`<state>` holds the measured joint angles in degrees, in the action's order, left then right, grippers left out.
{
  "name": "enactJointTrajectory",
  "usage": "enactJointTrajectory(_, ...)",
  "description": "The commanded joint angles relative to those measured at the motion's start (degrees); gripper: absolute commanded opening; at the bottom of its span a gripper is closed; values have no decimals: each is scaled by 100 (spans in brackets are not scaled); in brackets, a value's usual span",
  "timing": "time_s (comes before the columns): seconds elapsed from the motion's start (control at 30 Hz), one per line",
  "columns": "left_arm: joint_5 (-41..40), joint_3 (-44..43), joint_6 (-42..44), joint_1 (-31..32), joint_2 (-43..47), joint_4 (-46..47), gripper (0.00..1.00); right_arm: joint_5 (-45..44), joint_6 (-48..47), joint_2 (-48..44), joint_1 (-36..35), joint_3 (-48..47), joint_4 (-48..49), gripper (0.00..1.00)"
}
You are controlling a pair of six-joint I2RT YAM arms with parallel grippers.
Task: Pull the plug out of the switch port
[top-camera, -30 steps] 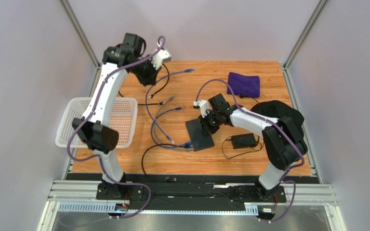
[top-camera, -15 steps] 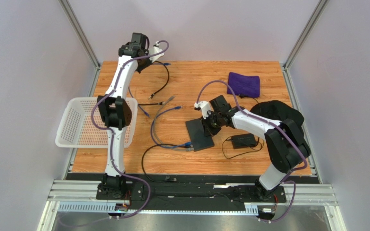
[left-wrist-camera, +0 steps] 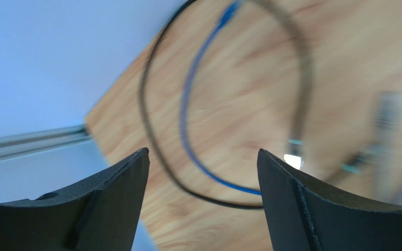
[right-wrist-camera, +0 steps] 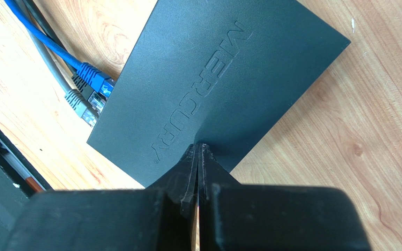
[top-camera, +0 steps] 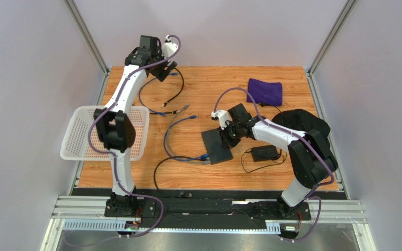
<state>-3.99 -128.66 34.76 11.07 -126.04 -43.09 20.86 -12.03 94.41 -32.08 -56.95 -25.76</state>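
Note:
The switch (top-camera: 216, 146) is a flat black box lying mid-table, its top marked MERCURY (right-wrist-camera: 208, 83). A blue plug (right-wrist-camera: 95, 78) and a grey plug (right-wrist-camera: 81, 103) sit side by side in its near-left edge; from above they show as one small cluster (top-camera: 203, 158). My right gripper (right-wrist-camera: 198, 146) is shut, its tips pressed down on the switch's top near the right edge. My left gripper (left-wrist-camera: 203, 150) is open and holds nothing, raised over the table's far-left corner (top-camera: 164, 70). Below it lies a loose blue cable (left-wrist-camera: 188, 104).
A white mesh basket (top-camera: 81, 137) overhangs the left edge. A purple cloth (top-camera: 265, 91) lies far right, and a black power brick (top-camera: 265, 152) with a thin cord sits right of the switch. Loose black (top-camera: 175, 95), grey (top-camera: 179, 113) and blue (top-camera: 178, 126) cables cross the middle.
My left arm swung back to the far-left corner and its gripper went from shut to open; the blue cable it carried now lies loose there. The right gripper stayed on the switch.

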Motion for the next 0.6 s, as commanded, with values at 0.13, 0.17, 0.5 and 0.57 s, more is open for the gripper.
enactJointTrajectory(0.13,4616,3169,-1998,360,3004,-252,83,-144,-45,209,-27,-97,-96,0)
enactJointTrajectory(0.17,4679,3433,-2035,387,3058,-252,81,-126,-54,235,-27,-97,-113,0)
enactJointTrajectory(0.5,5382,5843,-2043,747,2875,344,69,-144,78,244,-36,-88,-149,0)
enactJointTrajectory(0.57,5496,5844,-2175,888,2603,485,68,-135,52,227,-36,-71,-158,0)
